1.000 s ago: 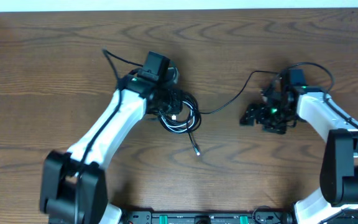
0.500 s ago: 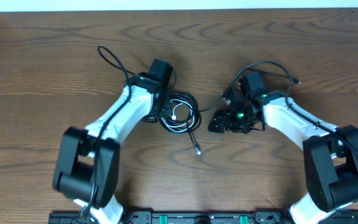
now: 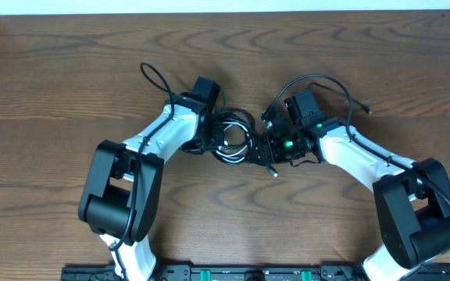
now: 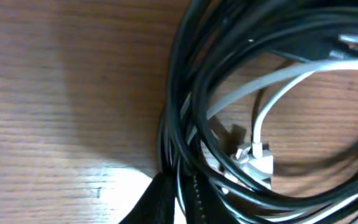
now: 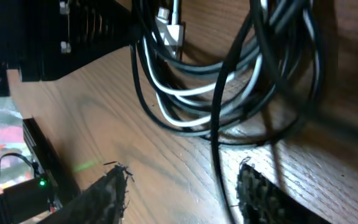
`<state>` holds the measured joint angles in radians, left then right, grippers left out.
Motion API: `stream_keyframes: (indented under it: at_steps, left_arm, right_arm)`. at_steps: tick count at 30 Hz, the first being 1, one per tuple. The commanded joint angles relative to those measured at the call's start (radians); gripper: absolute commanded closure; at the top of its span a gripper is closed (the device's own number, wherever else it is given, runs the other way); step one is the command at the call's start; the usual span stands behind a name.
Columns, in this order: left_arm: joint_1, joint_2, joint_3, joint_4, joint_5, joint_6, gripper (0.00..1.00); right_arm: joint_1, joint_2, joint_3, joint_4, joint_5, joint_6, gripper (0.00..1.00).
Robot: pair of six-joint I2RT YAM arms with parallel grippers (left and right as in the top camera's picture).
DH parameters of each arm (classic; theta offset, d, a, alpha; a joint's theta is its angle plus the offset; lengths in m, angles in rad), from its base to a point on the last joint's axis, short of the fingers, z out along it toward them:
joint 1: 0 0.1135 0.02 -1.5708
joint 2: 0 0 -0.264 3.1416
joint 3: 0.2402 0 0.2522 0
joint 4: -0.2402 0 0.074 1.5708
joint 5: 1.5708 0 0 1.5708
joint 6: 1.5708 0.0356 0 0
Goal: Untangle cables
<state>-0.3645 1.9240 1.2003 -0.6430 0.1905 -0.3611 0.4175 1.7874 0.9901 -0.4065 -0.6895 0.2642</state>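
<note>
Nearest the table's point(image 3: 53, 62) front edge, your right claw point(image 5: 182, 186) stands apart, one black strand running between its fingers. Just beyond, mid-table, the cables point(image 3: 233, 140) lie coiled, black loops around a white one. Your left claw point(image 3: 212, 134) is pressed together at the coil's left side; whether it pinches a strand, you cannot tell.

Black cables point(image 3: 233, 117) sit coiled in one tangled bundle mid-surface point(image 3: 69, 47), shorter white cable point(image 4: 254, 127) looped inside w/ its plug point(image 4: 257, 163) lying flat; one black strand point(image 3: 153, 70) arcs to my right
</note>
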Motion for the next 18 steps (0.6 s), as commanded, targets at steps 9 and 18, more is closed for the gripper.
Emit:
stream_keyframes:
  at_steps: [9,18]
  left_arm:
    - [-0.009,0.046,-0.019,-0.026,0.255,0.193,0.89]
    - [-0.046,0.046,-0.023,-0.017,0.254,0.192,0.85]
  right_arm:
    - [-0.03,0.006,-0.003,-0.071,0.071,0.001,0.59]
    - [0.017,0.006,-0.005,-0.273,0.122,0.001,0.71]
